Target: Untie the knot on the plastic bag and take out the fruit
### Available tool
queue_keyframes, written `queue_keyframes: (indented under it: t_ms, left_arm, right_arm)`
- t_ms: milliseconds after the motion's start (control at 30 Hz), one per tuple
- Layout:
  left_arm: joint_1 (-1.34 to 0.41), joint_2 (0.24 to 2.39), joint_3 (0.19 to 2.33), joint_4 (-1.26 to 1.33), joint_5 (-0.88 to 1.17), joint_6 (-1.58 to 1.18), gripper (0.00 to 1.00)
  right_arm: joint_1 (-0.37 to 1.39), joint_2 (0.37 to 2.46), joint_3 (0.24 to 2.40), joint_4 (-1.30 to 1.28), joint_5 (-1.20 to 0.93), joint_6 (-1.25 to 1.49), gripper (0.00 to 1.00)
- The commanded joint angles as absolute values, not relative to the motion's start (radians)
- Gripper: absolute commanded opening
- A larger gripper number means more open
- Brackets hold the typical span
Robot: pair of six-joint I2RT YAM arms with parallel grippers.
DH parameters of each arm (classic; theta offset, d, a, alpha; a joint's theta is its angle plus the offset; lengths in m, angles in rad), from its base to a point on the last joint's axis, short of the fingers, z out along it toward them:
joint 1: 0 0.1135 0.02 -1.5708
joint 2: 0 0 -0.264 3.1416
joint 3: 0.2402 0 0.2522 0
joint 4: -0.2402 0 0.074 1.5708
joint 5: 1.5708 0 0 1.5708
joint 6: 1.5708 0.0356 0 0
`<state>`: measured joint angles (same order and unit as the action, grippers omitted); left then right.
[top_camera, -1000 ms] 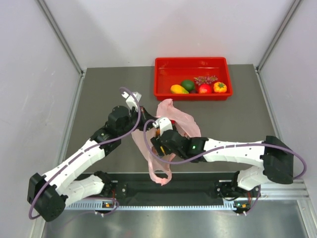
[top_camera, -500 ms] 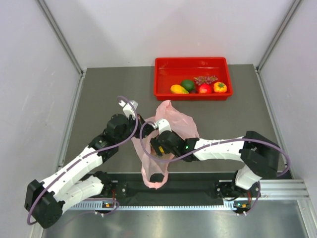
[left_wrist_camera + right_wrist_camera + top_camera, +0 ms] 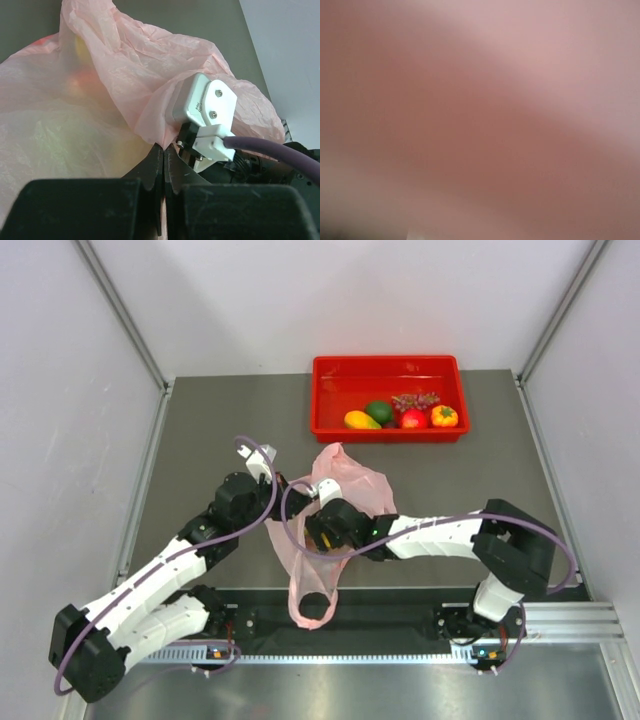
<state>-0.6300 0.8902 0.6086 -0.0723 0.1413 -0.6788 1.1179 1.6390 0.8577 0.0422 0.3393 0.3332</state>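
Observation:
The pale-pink plastic bag (image 3: 350, 475) lies crumpled at the table's middle, and its long handle strips (image 3: 312, 602) trail over the near edge. My left gripper (image 3: 284, 490) is shut on a fold of the bag (image 3: 125, 95) at the bag's left side; the jaws (image 3: 164, 150) pinch pink film. My right gripper (image 3: 314, 528) is buried in the bag next to it, and its wrist view shows only blurred pink plastic (image 3: 480, 120). Faint yellow (image 3: 80, 45) and orange (image 3: 82, 82) fruit tints show through the bag. I cannot make out the knot.
A red tray (image 3: 330, 375) stands at the back and holds a yellow-orange fruit (image 3: 361, 420), a dark green one (image 3: 379, 411), grapes (image 3: 414, 400), a red one (image 3: 413, 419) and an orange one (image 3: 444, 416). Grey walls close in left and right.
Both grippers have come down a little with the bag. The right elbow has swung left. The handle strips now hang lower over the front edge.

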Motion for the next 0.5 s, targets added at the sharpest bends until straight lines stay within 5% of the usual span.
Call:
queue_keyframes:
  t_ms: [0,100,467]
  left_arm:
    - [-0.632,0.873,0.604,-0.015,0.143,-0.686,0.00]
    - [-0.634,0.876,0.612,-0.015,0.137,-0.684,0.00]
    - [-0.634,0.936,0.641,0.028,0.130,-0.687,0.00]
  right_arm:
    - [1.109,1.541,0.848,0.008,0.281,0.322,0.20]
    - [1.112,1.425,0.838,-0.102,0.204,0.318,0.00]
    - [1.112,0.931,0.943,-0.370,-0.546,0.178,0.00]
